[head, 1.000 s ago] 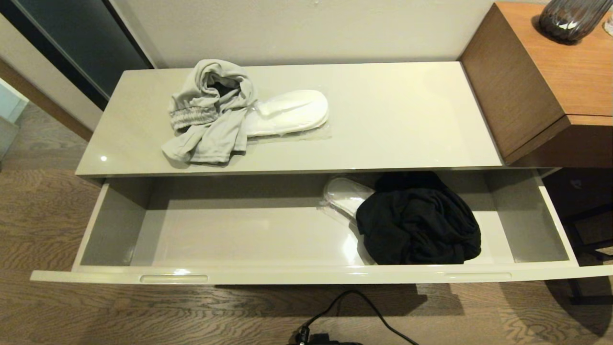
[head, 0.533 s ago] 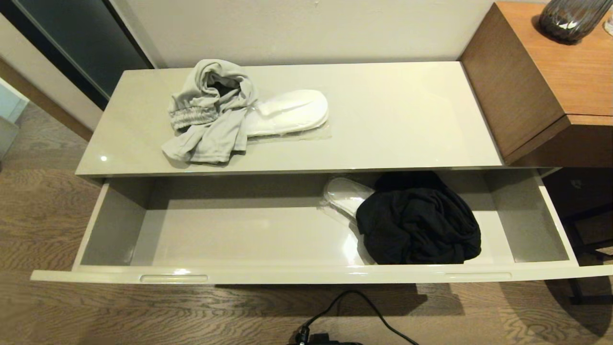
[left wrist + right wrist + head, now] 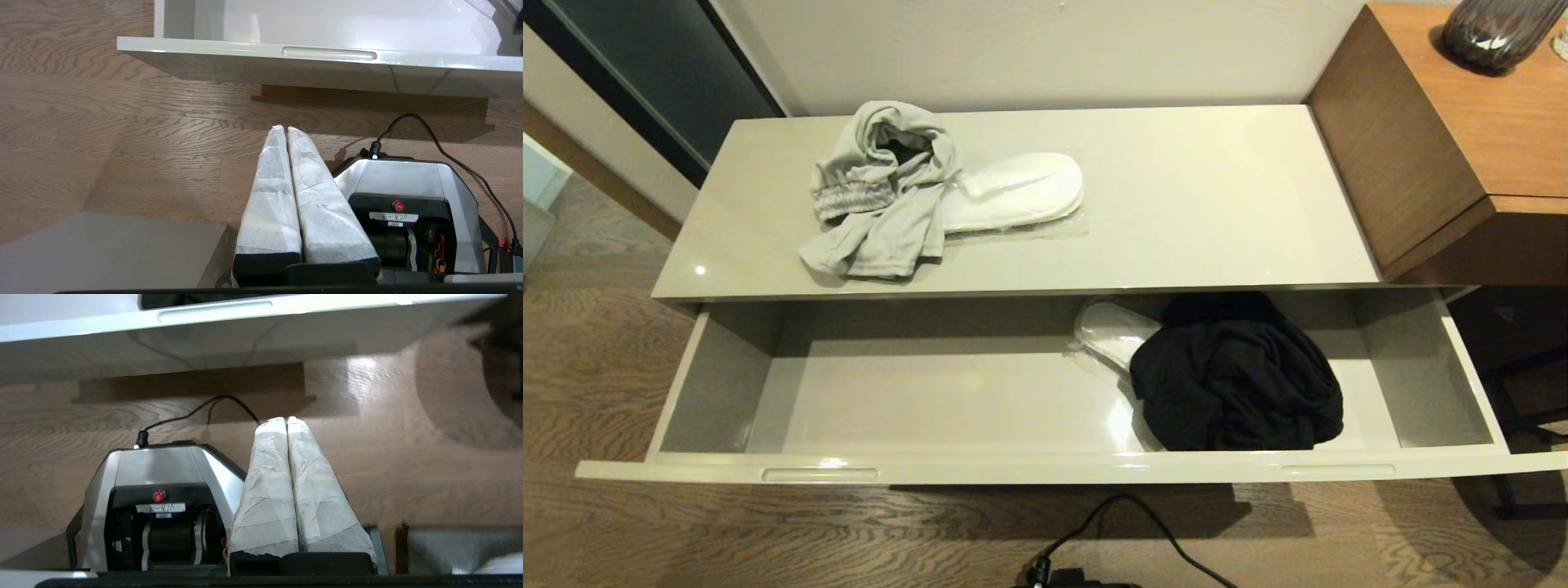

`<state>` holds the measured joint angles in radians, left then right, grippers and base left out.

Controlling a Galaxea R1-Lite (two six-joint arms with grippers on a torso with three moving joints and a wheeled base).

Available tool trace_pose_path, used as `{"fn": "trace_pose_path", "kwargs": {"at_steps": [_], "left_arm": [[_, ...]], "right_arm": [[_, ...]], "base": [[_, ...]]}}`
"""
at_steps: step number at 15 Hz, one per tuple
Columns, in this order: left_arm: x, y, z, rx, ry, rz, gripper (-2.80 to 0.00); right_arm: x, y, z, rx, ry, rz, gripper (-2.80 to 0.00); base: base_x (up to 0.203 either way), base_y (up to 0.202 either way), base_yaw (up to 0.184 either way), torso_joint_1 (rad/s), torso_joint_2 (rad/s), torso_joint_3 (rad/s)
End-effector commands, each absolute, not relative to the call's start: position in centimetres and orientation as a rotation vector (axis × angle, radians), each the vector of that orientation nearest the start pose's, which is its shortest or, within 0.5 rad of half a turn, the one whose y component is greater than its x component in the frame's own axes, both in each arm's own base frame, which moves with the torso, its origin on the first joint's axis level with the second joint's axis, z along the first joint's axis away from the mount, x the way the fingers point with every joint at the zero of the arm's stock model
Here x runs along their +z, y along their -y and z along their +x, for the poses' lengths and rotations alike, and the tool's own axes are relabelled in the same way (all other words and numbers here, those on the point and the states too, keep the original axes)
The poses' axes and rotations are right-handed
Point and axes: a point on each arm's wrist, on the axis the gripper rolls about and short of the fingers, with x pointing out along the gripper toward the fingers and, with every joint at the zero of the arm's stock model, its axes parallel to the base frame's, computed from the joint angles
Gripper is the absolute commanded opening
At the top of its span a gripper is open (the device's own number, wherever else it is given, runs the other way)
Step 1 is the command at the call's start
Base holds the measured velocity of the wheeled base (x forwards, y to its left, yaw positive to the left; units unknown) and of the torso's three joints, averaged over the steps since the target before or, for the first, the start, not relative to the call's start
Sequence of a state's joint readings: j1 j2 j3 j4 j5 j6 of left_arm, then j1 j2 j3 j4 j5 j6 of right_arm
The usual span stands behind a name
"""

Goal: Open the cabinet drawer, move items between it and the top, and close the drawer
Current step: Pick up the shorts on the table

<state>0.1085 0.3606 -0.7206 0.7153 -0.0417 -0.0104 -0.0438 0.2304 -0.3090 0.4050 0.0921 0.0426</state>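
Drawer [image 3: 1029, 469] open, black garment [image 3: 1237, 384] inside; both grippers [image 3: 284, 130] [image 3: 285, 419] below its front, jaws shut, empty; closing remains.

head: my high view, looking down on cabinet drawer [image 3: 1045, 469] | wrists: looking down on the floor, facing its front [image 3: 318, 53] [image 3: 212, 312] | shared: handle slots

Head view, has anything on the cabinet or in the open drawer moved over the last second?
Nothing visibly changed. The drawer is open as before, with the black garment and a sleeved slipper inside. The grey garment and white slipper lie where they were on the top. Neither arm shows in the head view.
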Motion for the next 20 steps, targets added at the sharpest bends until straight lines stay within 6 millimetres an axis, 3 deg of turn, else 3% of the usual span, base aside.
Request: {"fn": "trace_pose_path", "kwargs": {"at_steps": [1, 3, 6, 9, 20], "left_arm": [[20.1, 0.6, -4.8, 0.069, -0.359, -0.038, -2.80], [20.0, 0.6, -4.8, 0.067, -0.359, -0.037, -2.80], [20.0, 0.6, -4.8, 0.067, -0.359, -0.037, -2.80], [20.2, 0.6, -4.9, 0.067, -0.348, -0.035, -2.80], [21.2, 0.5, -4.1, 0.073, -0.291, -0.022, -2.80]], "right_arm": [[10.9, -0.3, -3.6, 0.088, -0.251, 0.039, -2.80], [9.4, -0.4, -3.8, 0.145, -0.177, 0.020, -2.80], [9.1, -0.5, -3.4, 0.212, -0.057, 0.008, -2.80], [8.2, -0.1, -2.4, 0.019, 0.034, 0.046, -2.80], [7.6, 0.0, -2.3, -0.015, 0.005, 0.031, -2.80]], "base": [[0.000, 0.000, 0.000, 0.000, 0.00, 0.000], [0.000, 0.000, 0.000, 0.000, 0.00, 0.000], [0.000, 0.000, 0.000, 0.000, 0.00, 0.000], [0.000, 0.000, 0.000, 0.000, 0.00, 0.000], [0.000, 0.000, 0.000, 0.000, 0.00, 0.000]]}}
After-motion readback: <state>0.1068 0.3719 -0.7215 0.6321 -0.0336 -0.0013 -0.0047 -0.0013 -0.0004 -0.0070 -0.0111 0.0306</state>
